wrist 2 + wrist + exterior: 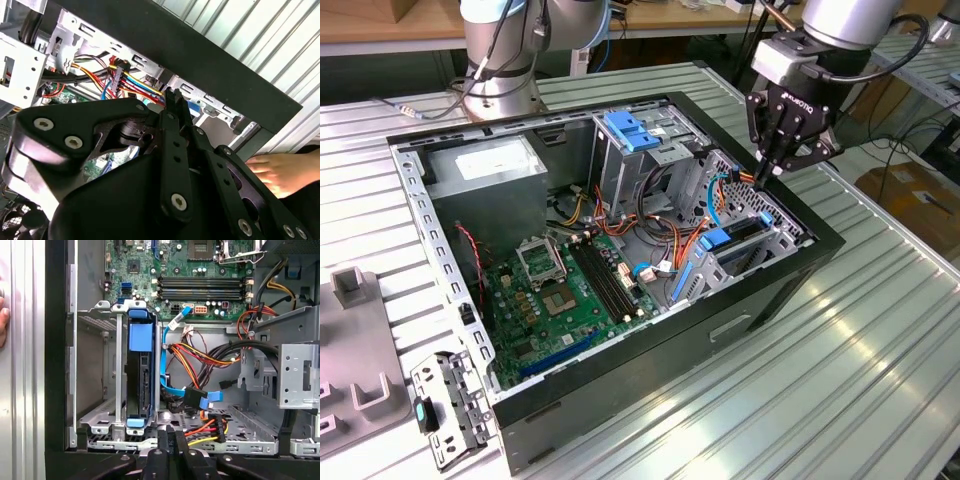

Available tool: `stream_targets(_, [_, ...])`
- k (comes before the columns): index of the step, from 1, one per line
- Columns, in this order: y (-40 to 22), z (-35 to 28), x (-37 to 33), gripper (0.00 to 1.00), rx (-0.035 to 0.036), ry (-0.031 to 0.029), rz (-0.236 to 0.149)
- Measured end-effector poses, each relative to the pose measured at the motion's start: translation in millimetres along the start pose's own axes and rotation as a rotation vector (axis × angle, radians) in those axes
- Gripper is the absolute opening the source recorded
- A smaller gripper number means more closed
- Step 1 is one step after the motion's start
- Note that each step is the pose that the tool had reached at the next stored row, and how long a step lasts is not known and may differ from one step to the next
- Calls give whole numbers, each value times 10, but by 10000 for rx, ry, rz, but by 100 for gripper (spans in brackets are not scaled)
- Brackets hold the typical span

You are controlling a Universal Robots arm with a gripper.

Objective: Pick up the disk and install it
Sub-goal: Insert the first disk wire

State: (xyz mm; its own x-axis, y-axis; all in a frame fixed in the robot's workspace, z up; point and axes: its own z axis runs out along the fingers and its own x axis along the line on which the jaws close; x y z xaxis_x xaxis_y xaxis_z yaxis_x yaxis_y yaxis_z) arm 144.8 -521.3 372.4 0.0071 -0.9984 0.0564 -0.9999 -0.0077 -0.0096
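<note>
The big open computer case sits in the middle of the exterior view, and the disk with its blue rails already stands on edge in its slot in the drive cage, left of middle in the first wrist view. The gripper, in the upper right of the exterior view, is pinched closed on some of the loose wires, so it could snag and tug them. The second wrist view shows a person's hand resting outside the case at the right edge, and it could get bumped.

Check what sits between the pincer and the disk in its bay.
In the first wrist view, the bay's metal wall and a blue cable stand between the pincer and the disk.
</note>
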Motion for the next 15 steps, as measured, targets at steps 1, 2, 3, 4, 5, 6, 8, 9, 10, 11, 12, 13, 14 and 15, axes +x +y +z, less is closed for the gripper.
stream_targets(1, [0, 0, 0, 17, 0, 0, 1])
stream_targets(2, [0, -1, -1, 17, 0, 1, 1])
stream_targets(3, [0, -1, -1, 17, 0, 1, 1])
stream_targets(4, [0, -1, -1, 17, 0, 2, 2])
stream_targets(5, [0, -1, -1, 17, 0, 1, 2])
stream_targets(6, [0, -1, 0, 17, 0, 1, 2])
stream_targets(8, [0, -1, -1, 17, 0, 1, 3])
stream_targets(9, [18, -1, -2, 17, -1, 0, 27])
stream_targets(10, [138, 6, -4, 17, -6, -1, 108])
stream_targets(11, [230, 25, 58, 17, 6, -1, -107])
stream_targets(12, [237, 32, 87, 17, 15, -4, -276])
stream_targets(13, [237, 32, 87, 17, 16, -5, -281])
stream_targets(14, [238, 32, 87, 17, 16, -4, -281])
stream_targets(15, [238, 32, 88, 17, 16, -4, -283])
